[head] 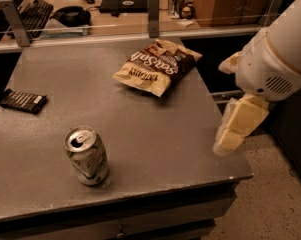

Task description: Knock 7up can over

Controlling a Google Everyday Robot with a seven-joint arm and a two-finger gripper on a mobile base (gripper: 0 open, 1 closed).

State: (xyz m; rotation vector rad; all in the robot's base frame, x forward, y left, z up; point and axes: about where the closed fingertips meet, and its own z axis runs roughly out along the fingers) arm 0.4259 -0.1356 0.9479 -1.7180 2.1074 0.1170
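Observation:
The 7up can [87,157] stands upright on the grey table [155,134], near its front left. It has a pale white-green body and a silver pull-tab top. My gripper [231,133], cream-coloured on a white arm [277,54], hangs over the table's right edge. It is level with the can and well to its right, with bare table between them. It touches nothing.
A brown-and-cream chip bag [157,65] lies at the table's back right. A flat dark chocolate bar [24,101] lies at the left edge. Behind a rail with posts [153,14] is a desk with a keyboard [34,13] and headphones. The table drops off on the right.

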